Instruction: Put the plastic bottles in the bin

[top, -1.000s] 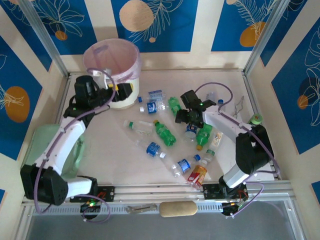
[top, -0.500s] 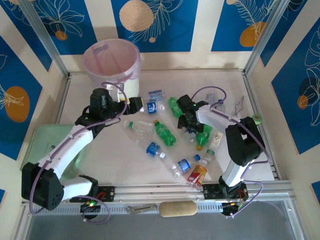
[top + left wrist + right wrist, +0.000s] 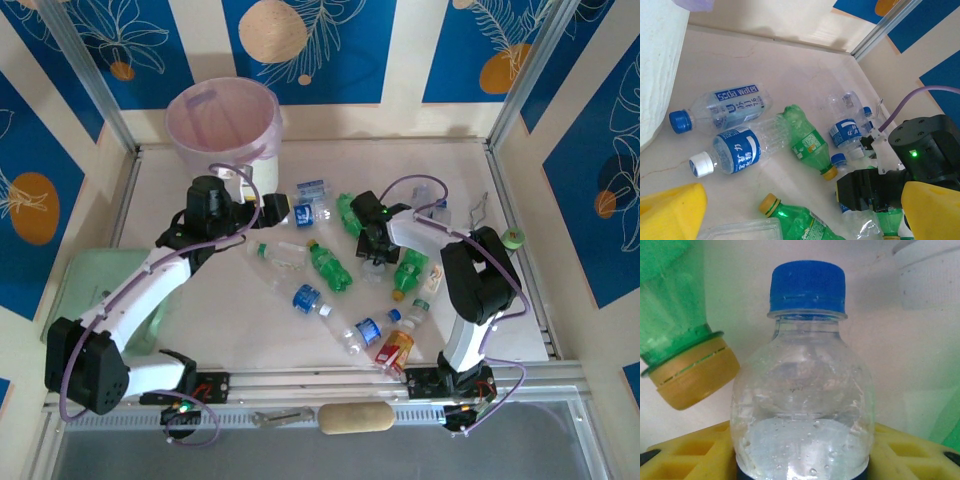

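Observation:
The plastic bottles lie scattered over the table's middle. Two clear blue-labelled ones (image 3: 305, 212) (image 3: 735, 150) are just ahead of my left gripper (image 3: 275, 210), which hangs open above them with nothing between its yellow fingers (image 3: 670, 212). Green bottles (image 3: 328, 265) (image 3: 807, 142) lie beside them, and a red-orange labelled one (image 3: 395, 350) is near the front. My right gripper (image 3: 375, 262) points down among the bottles. Its yellow pads (image 3: 685, 452) press both sides of a clear bottle with a blue cap (image 3: 802, 390). The bin (image 3: 272, 125), white with a pink liner, stands at the back left.
A pale green tray (image 3: 95, 280) lies at the left edge under the left arm. A tan roll (image 3: 355, 418) rests on the front rail. A green-topped dark cylinder (image 3: 512, 238) and a bent wire (image 3: 480, 208) sit at the right.
My left gripper has come down a little and moved slightly right, still beside the bin. My right gripper has come down and closed its fingers round the clear blue-capped bottle.

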Tool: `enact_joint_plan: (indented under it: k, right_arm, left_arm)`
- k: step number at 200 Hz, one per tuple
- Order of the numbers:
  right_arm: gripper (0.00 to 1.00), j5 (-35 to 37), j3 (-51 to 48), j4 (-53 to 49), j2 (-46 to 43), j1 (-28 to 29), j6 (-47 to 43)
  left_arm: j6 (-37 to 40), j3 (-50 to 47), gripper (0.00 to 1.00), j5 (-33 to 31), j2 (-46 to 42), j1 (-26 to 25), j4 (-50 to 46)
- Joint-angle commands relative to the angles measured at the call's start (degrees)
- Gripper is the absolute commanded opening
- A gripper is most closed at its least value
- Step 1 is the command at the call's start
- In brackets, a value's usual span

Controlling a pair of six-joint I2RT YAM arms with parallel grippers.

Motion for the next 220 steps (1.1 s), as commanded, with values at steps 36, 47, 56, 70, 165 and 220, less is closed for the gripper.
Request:
enact_joint_plan:
  k: [36,47,56,70,165,220]
  right_arm:
    - [0.55,-3.6,0.6,4.7,-14.2,0.5,-1.7]
    - [0.55,-4.9,0.6,7.6,-17.4,0.4,-2.8]
    - [0.55,-5.8,0.3,10.5,-19.8,0.4,-3.5]
    - [0.55,-6.9,-0.3,15.2,-23.1,0.4,-4.0]
    - [0.54,-8.2,-3.5,37.3,-26.6,4.0,-0.1]
    - [0.54,-10.8,-3.1,37.8,-26.0,6.6,1.2]
  left_arm:
    - [-1.1,3.3,1.0,4.3,2.9,-0.9,2.1]
    - [-1.1,3.8,1.0,5.4,3.6,-1.5,2.8]
    - [-1.1,4.2,1.0,6.3,4.2,-2.1,3.4]
    - [-1.4,4.8,1.0,7.8,5.1,-3.3,4.9]
    - [-10.3,7.8,0.98,13.9,15.5,-14.0,17.4]
    - [-8.4,10.3,0.95,14.0,17.4,-14.8,15.5]
